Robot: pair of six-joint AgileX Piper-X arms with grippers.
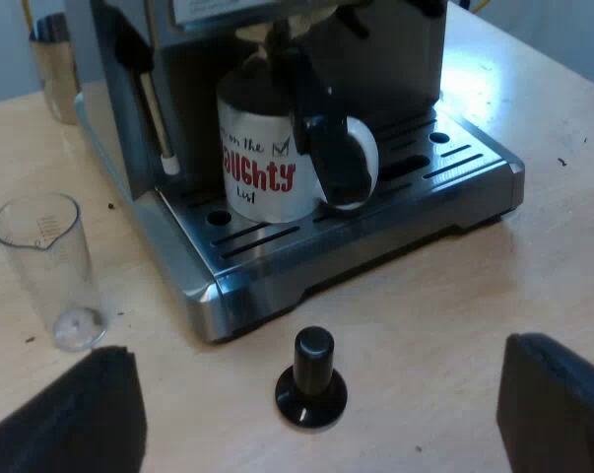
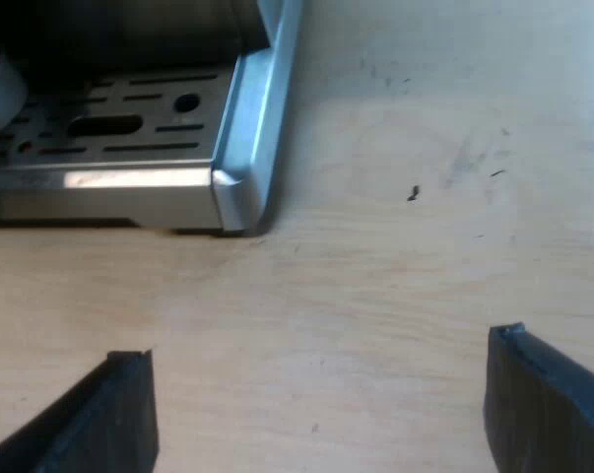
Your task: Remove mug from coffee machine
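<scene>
Pale wooden worktop (image 1: 474, 286) carried the espresso machine (image 1: 277, 59). The mug (image 1: 262, 168) stood on the machine's drip tray (image 1: 454, 172), clear of both claws. A black-knobbed tamper (image 1: 311, 379) stood just off the tray's front edge, and a measuring glass (image 1: 50, 261) stood upright near the tray's corner. The left claw (image 1: 316, 347) was released near the tamper. The right claw (image 2: 316, 347) was released over worktop near another tray corner.
</scene>
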